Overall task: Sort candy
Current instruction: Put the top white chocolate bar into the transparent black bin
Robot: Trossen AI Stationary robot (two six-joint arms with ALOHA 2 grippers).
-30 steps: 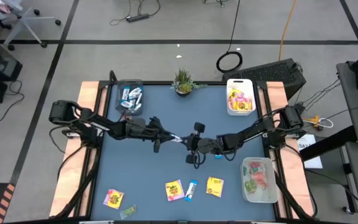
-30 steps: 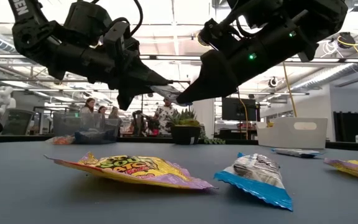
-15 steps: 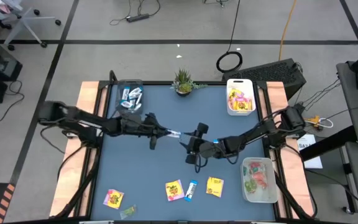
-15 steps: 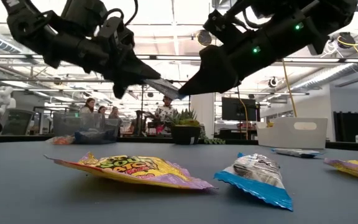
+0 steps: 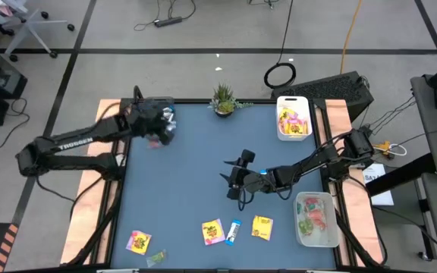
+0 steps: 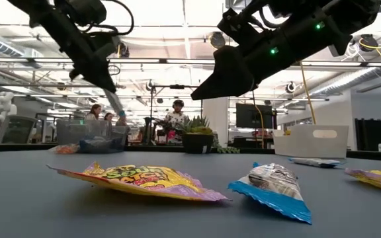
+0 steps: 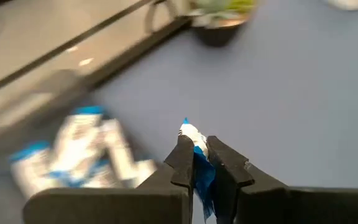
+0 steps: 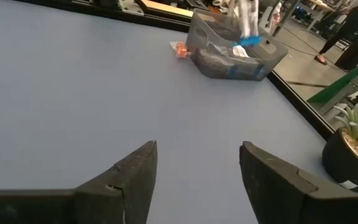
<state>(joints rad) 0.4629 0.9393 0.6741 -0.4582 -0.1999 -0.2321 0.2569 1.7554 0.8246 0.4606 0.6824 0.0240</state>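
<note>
Low view: yellow packet (image 6: 141, 180), print seemingly "SOUR"

Blue table (image 5: 196, 152), candy (image 5: 213, 231), bins (image 5: 293, 117)

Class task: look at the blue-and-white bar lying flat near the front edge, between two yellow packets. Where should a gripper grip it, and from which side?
Grip the blue-and-white bar across its narrow middle, coming straight down from above. It lies flat and slim, with its long sides free, since the yellow packets lie apart from it; the open right gripper is probably better placed.
</note>
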